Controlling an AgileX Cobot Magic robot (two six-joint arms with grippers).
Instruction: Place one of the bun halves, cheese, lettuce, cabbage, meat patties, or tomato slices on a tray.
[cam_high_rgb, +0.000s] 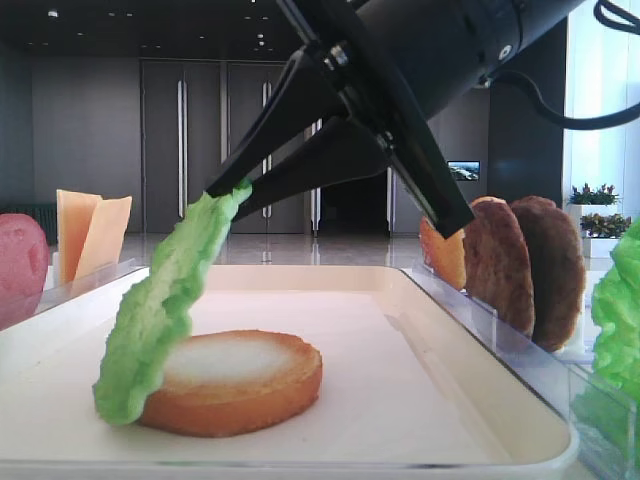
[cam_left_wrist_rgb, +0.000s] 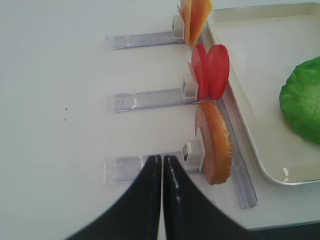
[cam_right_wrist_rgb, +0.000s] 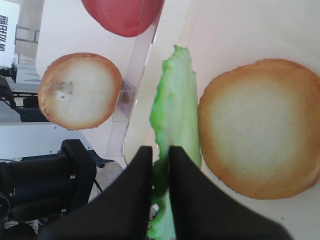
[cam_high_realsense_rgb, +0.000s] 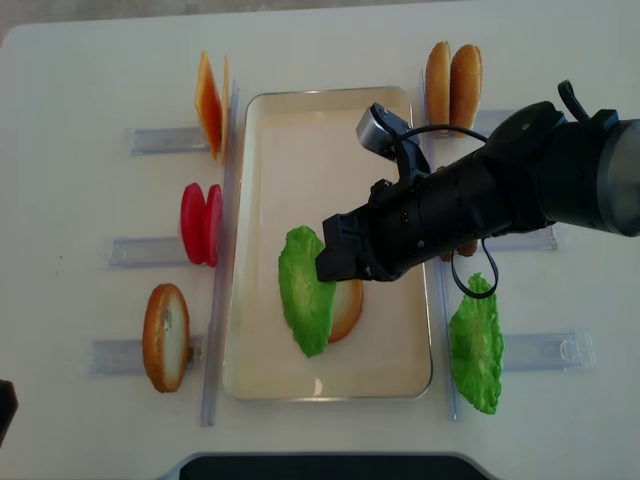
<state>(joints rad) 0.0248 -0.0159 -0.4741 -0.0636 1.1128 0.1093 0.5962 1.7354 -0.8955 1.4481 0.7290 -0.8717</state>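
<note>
From the high exterior view, my right gripper (cam_high_rgb: 232, 192) pinches the top edge of the lettuce leaf (cam_high_rgb: 160, 300), jaws narrow on it. The leaf hangs tilted, its lower edge down on the tray (cam_high_rgb: 400, 380) and leaning against the bun half (cam_high_rgb: 232, 382) lying there at 6 o'clock. I judge the placing nearly done: only letting go and laying the leaf flat remain. Behind are dark double doors and a dim hall, with the meat patties (cam_high_rgb: 525, 270) upright at 3 o'clock and the cheese (cam_high_rgb: 90, 232) at 9.

My right wrist view shows the leaf between my closed-in fingers (cam_right_wrist_rgb: 137, 190), just beside the bun half, with a second bun half (cam_right_wrist_rgb: 80, 91) at 9 o'clock in its clear holder outside the tray.

My left wrist view shows my left gripper (cam_left_wrist_rgb: 162, 162) shut and empty over the plain white table (cam_left_wrist_rgb: 60, 75), tomato slices (cam_left_wrist_rgb: 210, 72) at 1 o'clock.

From overhead, the leaf sits mid-tray, overlapping the bun; a spare lettuce leaf (cam_high_realsense_rgb: 476, 345) stands at 4 o'clock.
</note>
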